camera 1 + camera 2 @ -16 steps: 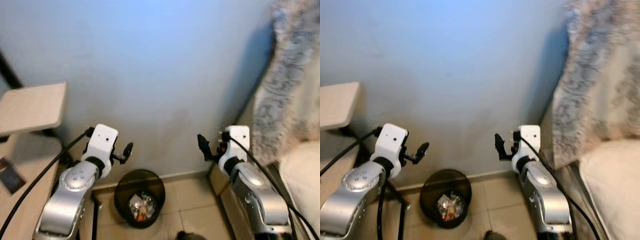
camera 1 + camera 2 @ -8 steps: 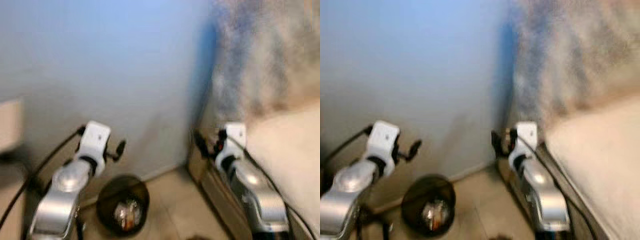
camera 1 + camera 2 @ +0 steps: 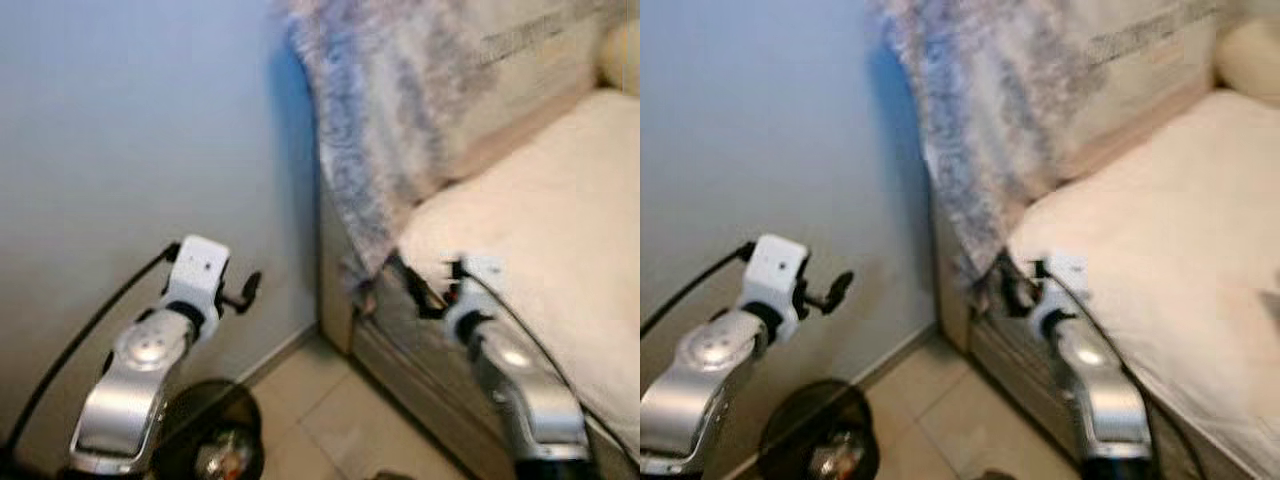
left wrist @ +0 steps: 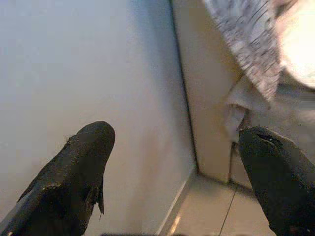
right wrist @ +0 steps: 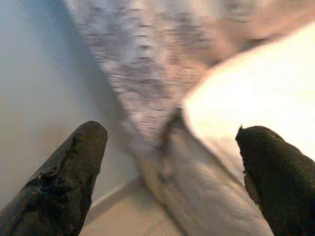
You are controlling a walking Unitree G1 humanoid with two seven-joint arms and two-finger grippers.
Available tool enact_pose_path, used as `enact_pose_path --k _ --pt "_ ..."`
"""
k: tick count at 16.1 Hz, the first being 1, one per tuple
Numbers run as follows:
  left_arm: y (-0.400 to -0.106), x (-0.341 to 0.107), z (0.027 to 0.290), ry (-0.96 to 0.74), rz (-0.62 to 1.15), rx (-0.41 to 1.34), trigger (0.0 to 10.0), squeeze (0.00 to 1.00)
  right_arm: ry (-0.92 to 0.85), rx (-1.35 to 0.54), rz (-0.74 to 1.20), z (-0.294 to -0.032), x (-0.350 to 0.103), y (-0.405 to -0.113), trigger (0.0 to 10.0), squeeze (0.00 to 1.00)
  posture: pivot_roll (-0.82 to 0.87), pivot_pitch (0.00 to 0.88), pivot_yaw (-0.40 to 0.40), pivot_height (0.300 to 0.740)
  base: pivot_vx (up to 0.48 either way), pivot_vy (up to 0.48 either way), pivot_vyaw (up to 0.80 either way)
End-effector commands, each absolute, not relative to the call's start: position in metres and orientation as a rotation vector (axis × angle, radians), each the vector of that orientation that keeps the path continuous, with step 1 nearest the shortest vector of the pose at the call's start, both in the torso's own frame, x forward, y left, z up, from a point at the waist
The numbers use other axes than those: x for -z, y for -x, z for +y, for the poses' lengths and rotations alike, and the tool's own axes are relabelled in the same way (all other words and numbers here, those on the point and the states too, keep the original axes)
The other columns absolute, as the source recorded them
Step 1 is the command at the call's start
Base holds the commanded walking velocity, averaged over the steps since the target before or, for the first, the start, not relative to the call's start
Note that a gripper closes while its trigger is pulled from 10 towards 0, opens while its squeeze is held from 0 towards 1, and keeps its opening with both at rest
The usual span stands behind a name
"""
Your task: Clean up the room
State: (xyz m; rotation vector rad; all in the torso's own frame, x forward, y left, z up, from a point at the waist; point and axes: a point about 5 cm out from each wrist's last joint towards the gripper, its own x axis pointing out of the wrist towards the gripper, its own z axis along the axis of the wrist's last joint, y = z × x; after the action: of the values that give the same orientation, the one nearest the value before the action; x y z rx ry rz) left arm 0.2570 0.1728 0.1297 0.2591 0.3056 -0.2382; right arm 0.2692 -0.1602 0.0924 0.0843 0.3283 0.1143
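A black mesh waste bin (image 3: 205, 445) with crumpled rubbish inside stands on the tiled floor at the lower left, against the pale wall. My left gripper (image 3: 247, 291) is raised above the bin, open and empty; in the left wrist view its fingers (image 4: 83, 162) frame the wall and the bed's corner. My right gripper (image 3: 404, 284) is held in front of the bed's edge, just below a hanging patterned blanket (image 3: 390, 130). It is open too, with nothing between its fingers (image 5: 74, 167).
A bed with a cream mattress (image 3: 540, 200) takes up the right side, its frame (image 3: 400, 370) running down to the floor. The pale wall (image 3: 130, 130) closes the left. A strip of beige floor tiles (image 3: 330, 420) lies between bin and bed.
The camera has swung right: the side table has left the picture, the bin has slid to the lower left, and the bed and blanket have come in. Both grippers hold the same pose.
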Motion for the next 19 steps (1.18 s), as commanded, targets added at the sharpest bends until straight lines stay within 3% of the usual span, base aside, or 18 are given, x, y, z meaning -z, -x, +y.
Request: enact_pose_path --k 1,19 --pt "-0.258 -0.129 0.1784 -0.264 0.315 0.216 10.0 0.0 -0.092 -0.135 0.312 -0.1533 -0.0972 -0.2732 10.0 0.0 -0.04 0.0 0.043 0.74 0.0 0.0 -0.8" --pt "-0.263 -0.1357 0.1706 -0.232 0.251 0.225 10.0 0.0 -0.067 -0.126 0.306 -0.1557 -0.0993 -0.2779 10.0 0.0 -0.05 0.0 0.052 0.74 0.013 0.0 -0.8"
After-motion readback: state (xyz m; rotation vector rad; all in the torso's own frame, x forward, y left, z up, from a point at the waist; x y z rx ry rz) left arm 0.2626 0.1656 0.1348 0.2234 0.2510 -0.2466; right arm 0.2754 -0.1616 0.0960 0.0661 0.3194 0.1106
